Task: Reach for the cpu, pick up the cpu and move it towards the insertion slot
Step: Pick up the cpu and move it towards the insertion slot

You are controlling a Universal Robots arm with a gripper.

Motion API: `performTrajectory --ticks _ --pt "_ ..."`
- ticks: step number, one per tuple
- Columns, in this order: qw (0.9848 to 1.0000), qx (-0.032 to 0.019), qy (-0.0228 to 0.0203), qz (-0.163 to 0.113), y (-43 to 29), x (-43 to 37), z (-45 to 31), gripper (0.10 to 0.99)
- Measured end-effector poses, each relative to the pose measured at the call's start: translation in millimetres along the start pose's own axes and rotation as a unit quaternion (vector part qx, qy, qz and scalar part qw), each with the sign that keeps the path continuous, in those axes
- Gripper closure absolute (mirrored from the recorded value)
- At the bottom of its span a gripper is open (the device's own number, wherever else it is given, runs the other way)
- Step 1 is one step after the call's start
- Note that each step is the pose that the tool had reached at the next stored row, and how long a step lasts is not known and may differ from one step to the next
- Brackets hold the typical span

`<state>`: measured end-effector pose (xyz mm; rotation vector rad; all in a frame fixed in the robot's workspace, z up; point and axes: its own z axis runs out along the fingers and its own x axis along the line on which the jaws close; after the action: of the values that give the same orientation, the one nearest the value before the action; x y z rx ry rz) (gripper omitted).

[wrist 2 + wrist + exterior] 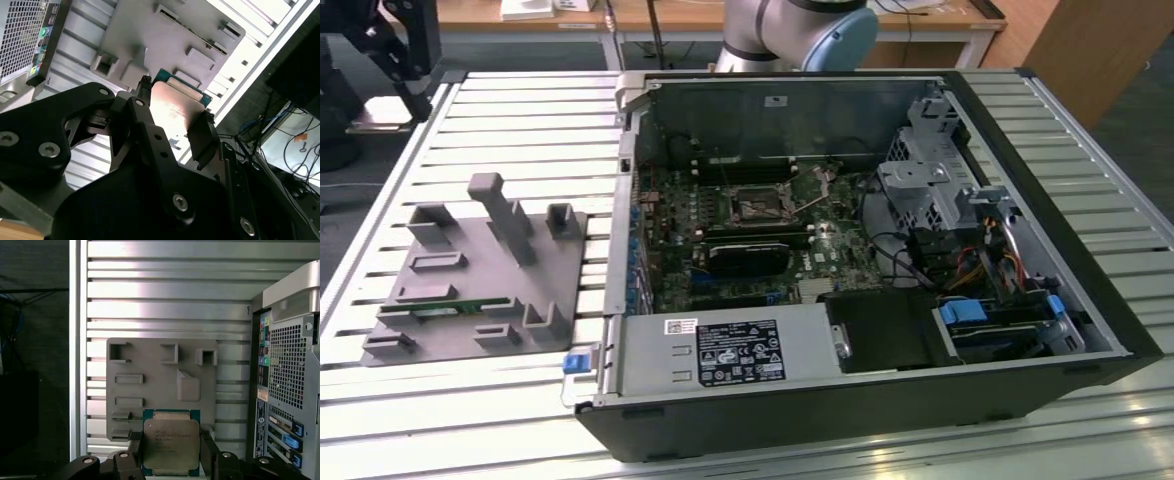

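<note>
Tool [171, 454] is clamping the cpu [171, 440] over the grey tray [160, 375]; the carrying step looks begun. Reaching the insertion slot [758, 205] is probably calling for a level hold.

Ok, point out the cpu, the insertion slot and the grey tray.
cpu [171, 445]: first wrist view, middle of its metal top plate.
insertion slot [758, 206]: exterior view, dark centre of the socket.
grey tray [159, 382]: first wrist view, bare flat part.

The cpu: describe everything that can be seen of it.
The cpu is a flat square chip: a silvery metal top plate with print, over a green board rim. It sits between the gripper's two black fingers, which clamp opposite edges, held above the grey fixture plate.
</note>
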<state>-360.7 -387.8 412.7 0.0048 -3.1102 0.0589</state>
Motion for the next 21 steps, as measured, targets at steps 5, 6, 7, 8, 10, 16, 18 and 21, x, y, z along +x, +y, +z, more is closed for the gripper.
performTrajectory --ticks 5,6,7,8,10,16,18,21 --pt "1.0 0.0 0.0001 0.0 0.0 -10.0 -0.4 0.545" --pt "1.0 0.0 0.0001 0.0 0.0 -12.0 -0.4 0.545" --pt "1.0 0.0 0.0 0.0 -0.1 -14.2 -0.4 0.545" --pt "1.0 0.0 0.0 0.0 0.0 -16.3 -0.5 0.545" --pt "1.0 0.0 0.0 0.0 -0.1 -20.8 -0.6 0.545" --pt "1.0 0.0 0.0001 0.0 -0.1 -30.6 -0.9 0.545" --pt "1.0 0.0 0.0 0.0 -0.1 -33.7 -1.0 0.545" --pt "1.0 0.0 0.0 0.0 -0.1 -38.5 -1.1 0.545"
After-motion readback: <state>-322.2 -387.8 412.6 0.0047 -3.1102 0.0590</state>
